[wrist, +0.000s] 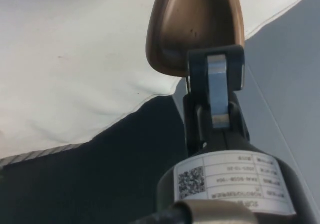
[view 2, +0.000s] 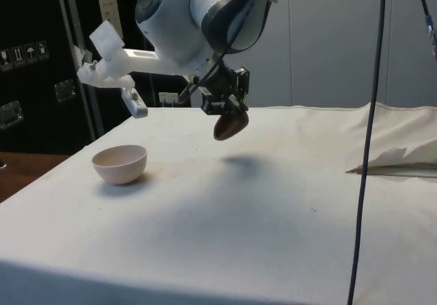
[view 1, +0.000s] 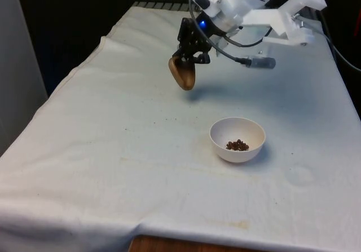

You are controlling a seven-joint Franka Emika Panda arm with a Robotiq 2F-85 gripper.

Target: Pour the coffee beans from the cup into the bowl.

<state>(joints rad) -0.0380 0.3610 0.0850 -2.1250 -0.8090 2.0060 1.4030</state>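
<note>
A brown cup (view 1: 182, 73) hangs tilted on its side above the cloth, and my gripper (view 1: 188, 56) is shut on its rim. The side view puts the cup (view 2: 230, 125) well above the table with its shadow beneath. Seen from the wrist, the cup (wrist: 192, 26) turns its inside towards the camera and holds no beans, with one finger (wrist: 218, 91) pressed on its rim. A white bowl (view 1: 237, 140) stands on the table towards the front view's right, nearer the camera than the cup. A small heap of coffee beans (view 1: 237, 145) lies in it. The bowl (view 2: 120, 164) is apart from the cup.
The white cloth (view 1: 113, 150) covers the whole table. In the side view a black cable (view 2: 365, 148) hangs down on the right, and a fold in the cloth (view 2: 392, 169) lies near it.
</note>
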